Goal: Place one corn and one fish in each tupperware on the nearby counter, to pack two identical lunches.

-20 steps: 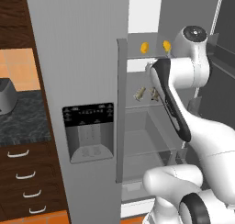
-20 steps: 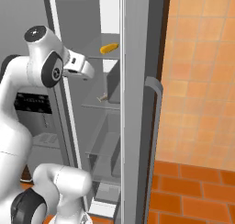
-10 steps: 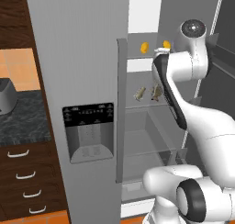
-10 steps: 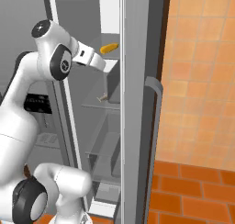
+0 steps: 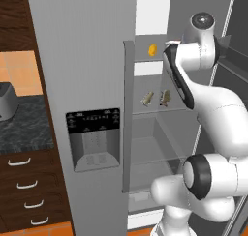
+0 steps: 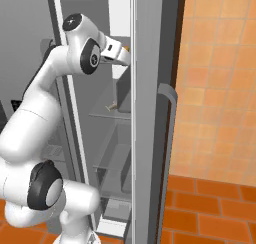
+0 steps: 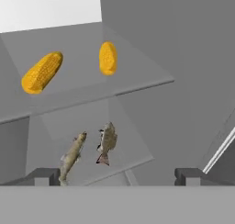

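Grey fridge (image 5: 82, 85): door on the right swung wide, glass shelves exposed; the arm reaches in at upper-shelf height.
Counter (image 5: 22, 128): black marbled stone to the left of the fridge, well apart from the arm; no tupperware can be made out on the stretch that shows.
Arm: folded high, with the wrist pointed into the fridge interior in both base views.
Gripper (image 7: 117, 175): fingers spread wide, one tip at each lower corner of the hand view, nothing between them; it hangs in front of the shelves, touching no food.
Corn (image 7: 42, 72): two yellow cobs on the upper glass shelf, one lying slantwise on the left, the other (image 7: 108, 58) end-on just beside it, apart from each other.
Fish (image 7: 107, 142): two on the shelf below the corn, side by side, the second (image 7: 72, 155) shorter and broader in this view.
Step in hand: my reading is the approach for a first pick, with nothing yet packed.
Next move: likely push forward, centre the open fingers over one cob across its narrow width, then close.
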Tool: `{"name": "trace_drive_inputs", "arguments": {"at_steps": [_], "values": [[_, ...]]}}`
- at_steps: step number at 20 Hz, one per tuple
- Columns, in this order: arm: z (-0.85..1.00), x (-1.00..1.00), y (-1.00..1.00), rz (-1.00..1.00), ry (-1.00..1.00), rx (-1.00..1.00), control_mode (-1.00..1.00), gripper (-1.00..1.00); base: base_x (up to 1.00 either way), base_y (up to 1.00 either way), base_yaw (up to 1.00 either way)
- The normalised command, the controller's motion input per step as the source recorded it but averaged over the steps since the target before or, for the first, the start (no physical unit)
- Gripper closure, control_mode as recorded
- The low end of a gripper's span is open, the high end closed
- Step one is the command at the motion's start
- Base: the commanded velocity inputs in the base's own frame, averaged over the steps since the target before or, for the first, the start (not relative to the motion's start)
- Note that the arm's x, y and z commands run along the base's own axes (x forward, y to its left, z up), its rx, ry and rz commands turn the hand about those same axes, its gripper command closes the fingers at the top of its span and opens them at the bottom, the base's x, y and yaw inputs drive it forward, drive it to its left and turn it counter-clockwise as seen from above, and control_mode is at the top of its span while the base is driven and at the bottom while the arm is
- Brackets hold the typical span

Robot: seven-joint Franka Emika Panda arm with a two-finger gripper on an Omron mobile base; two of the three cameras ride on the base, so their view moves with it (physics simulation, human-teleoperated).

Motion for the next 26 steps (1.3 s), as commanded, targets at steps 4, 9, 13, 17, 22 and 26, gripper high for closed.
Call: {"name": "trace_drive_inputs", "arguments": {"at_steps": [4,9,13,17,22,26], "values": [[0.00,0.66,-0.24,0.02,-0.01,0.00,-1.00,-1.00,0.00,0.00,0.00],[-0.03,0.65,-0.24,0.02,0.00,0.00,-1.00,-1.00,0.00,0.00,0.00],[-0.14,0.56,-0.27,0.03,0.00,0.00,-1.00,-1.00,0.00,0.00,0.00],[-0.22,0.62,-0.08,0.02,0.00,0.00,-1.00,-1.00,0.00,0.00,0.00],[-0.15,0.64,-0.05,0.02,0.00,0.00,-1.00,-1.00,0.00,0.00,0.00],[-0.08,0.62,-0.18,0.00,0.00,0.00,-1.00,-1.00,0.00,0.00,0.00]]}}
